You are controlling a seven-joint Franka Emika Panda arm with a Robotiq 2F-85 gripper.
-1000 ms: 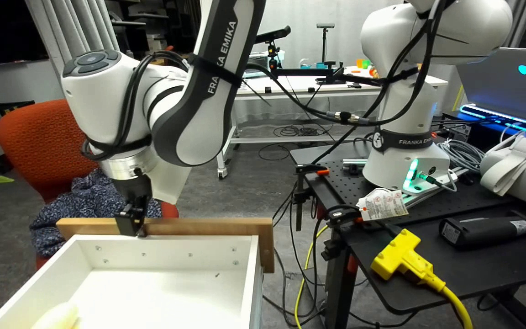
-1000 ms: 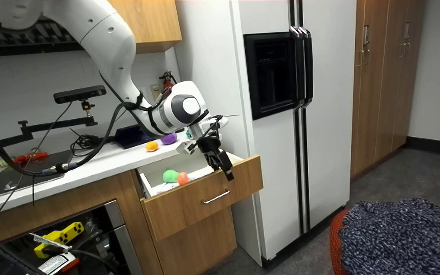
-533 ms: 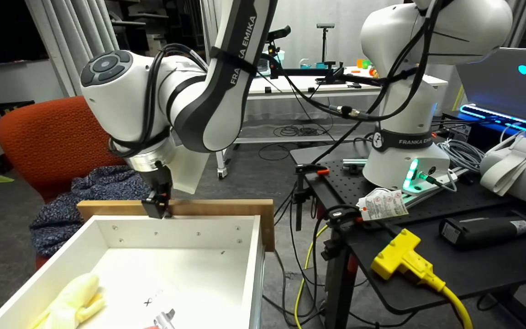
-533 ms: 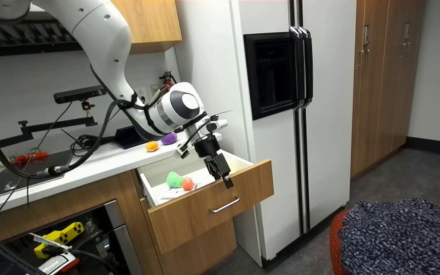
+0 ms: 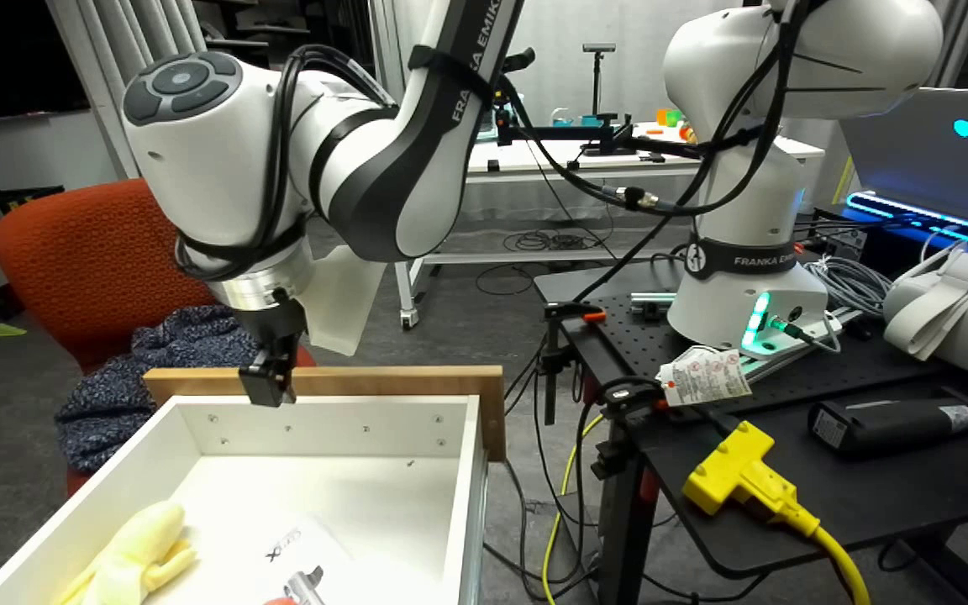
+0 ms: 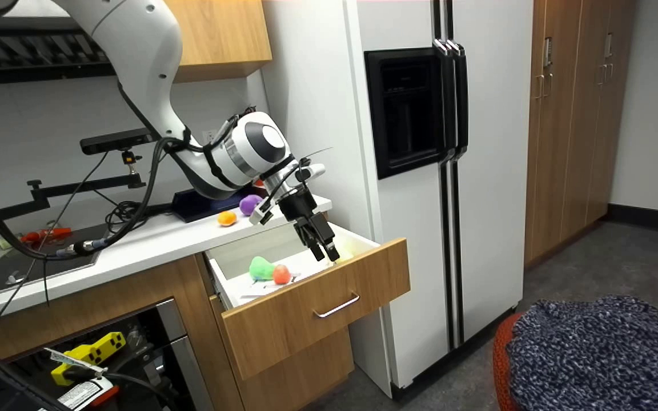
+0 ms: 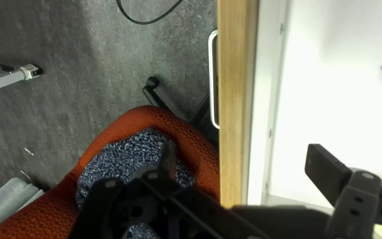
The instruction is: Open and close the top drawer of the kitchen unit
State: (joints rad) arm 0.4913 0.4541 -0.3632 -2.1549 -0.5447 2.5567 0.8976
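Looking at the kitchen unit (image 6: 195, 291), seeing its top drawer (image 6: 300, 311) sticking well out, facing outward and running the long axis of its front (image 7: 234, 109) level. Finding the gripper (image 7: 240, 152) hanging over that front, spreading its jaws wide to either side, leaving contact hard to judge. Spotting a pale yellow object (image 5: 135, 546) lying inside; reading the silver handle (image 7: 211, 79) in the wrist view. Catching a green object (image 6: 260, 268) only in an exterior view, beside an orange ball (image 6: 281, 275) in the drawer.
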